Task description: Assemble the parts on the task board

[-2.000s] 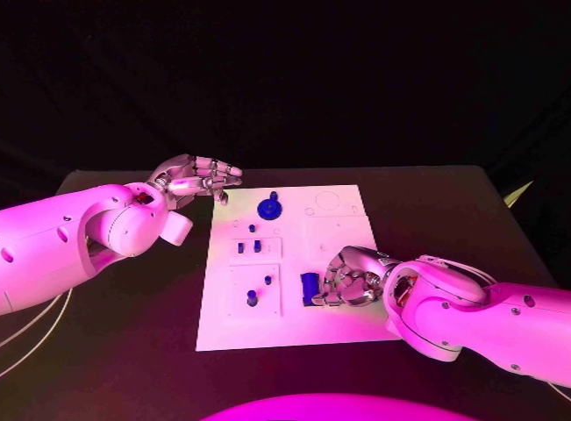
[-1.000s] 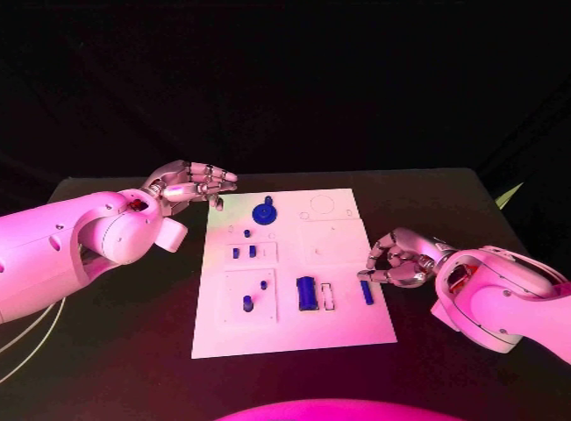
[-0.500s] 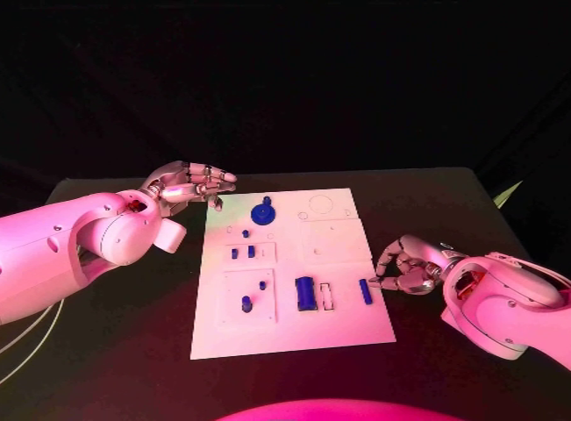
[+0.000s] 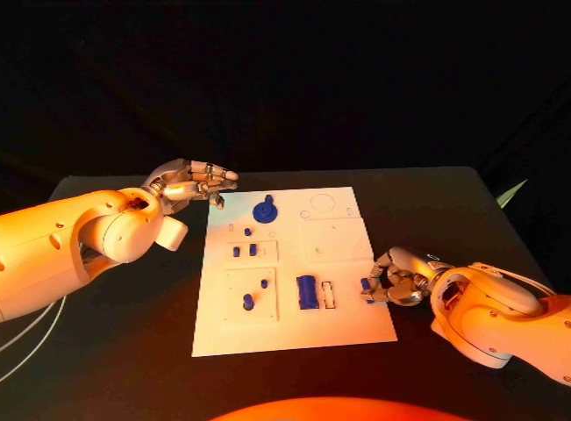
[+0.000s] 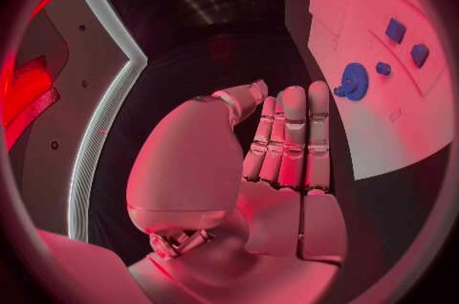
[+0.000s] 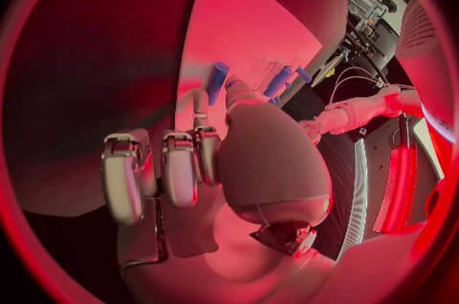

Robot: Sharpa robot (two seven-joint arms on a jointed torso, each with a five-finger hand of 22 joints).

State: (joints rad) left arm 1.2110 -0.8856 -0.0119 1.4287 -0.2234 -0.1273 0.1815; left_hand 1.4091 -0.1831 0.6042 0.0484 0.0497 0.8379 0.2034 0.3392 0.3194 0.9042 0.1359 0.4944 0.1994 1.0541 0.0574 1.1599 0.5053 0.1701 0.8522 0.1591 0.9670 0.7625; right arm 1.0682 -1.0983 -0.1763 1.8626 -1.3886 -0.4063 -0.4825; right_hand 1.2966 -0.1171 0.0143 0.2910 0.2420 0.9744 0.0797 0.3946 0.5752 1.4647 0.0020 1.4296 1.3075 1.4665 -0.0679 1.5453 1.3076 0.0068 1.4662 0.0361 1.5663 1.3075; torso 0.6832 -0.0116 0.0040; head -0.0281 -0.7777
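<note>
Now right hand (image 4: pixel 396 282) touching blue part (image 4: pixel 366 284).

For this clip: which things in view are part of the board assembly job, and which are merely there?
Part of the job:
- task board
- round blue part, far end of board
- upright blue block, near middle
- small blue bar at the board's right edge, right hand at it
- other small blue parts

Merely there:
- black table
- left hand, off the board's far left corner
</note>
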